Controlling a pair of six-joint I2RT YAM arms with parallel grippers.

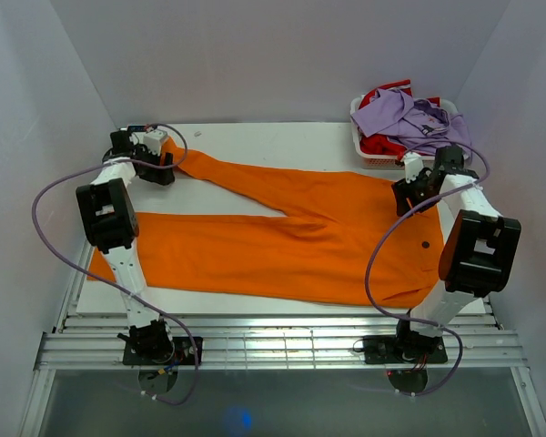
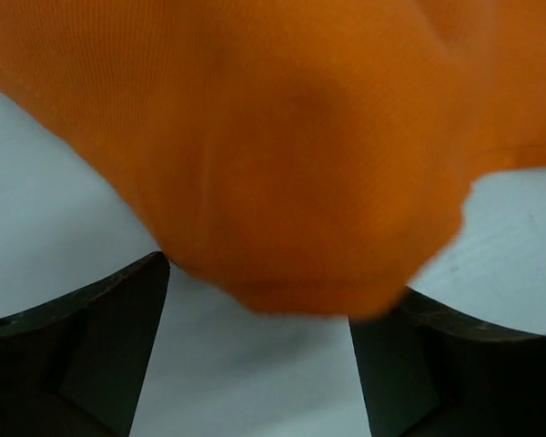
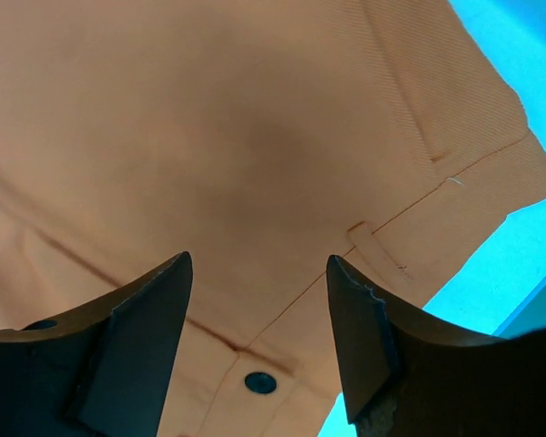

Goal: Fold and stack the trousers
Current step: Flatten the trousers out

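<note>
The bright orange twill trousers [image 1: 282, 241] lie spread flat on the white desk [image 1: 255, 137]. Their waistband is at the end nearest the white plastic basket [image 1: 369, 157], which holds a lilac shirt [image 1: 409, 114] and a red garment [image 1: 375, 96]. Both legs run away from the basket, one splayed toward the far corner well apart from it.

The left fingers [image 2: 91, 346] stand wide at that leg's hem, which lies between them unpinched. The right fingers [image 3: 127, 355] are wide too, over the waistband corner just beside the basket, near a dark button [image 3: 259, 381] and a belt loop [image 3: 373, 248].

The soft cloth looks likely to slip. A shallow close may catch only the top layer, so the layers part on the lift. Because the legs are splayed, a fold may land skewed. If the two ends rise unevenly, the garment could twist. So close to the basket, the right arm could knock it or snag the shirt hanging over its rim.
</note>
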